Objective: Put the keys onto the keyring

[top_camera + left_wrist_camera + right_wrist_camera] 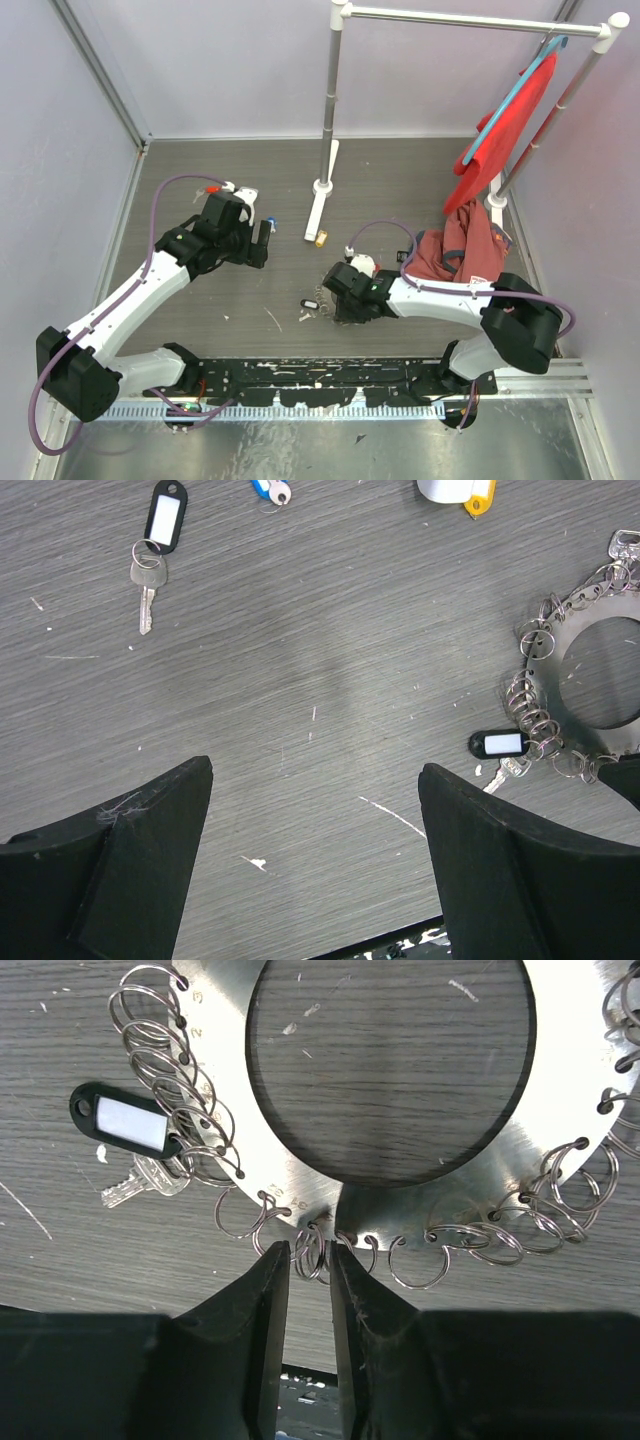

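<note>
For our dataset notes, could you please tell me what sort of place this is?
Probably a robotics lab cell: aluminium-framed panel walls, two arms bolted to a rail, a clothes rack.

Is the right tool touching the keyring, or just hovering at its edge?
Just hovering. The right wrist view shows the right tool closing around one of the small wire loops hanging from the near edge of the keyring, with a gap still between its fingers.

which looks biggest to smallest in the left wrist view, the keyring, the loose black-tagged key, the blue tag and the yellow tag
1. keyring, largest, though cut by the right edge
2. loose black-tagged key
3. blue tag and yellow tag: both cropped by the top edge, so unranked
</note>
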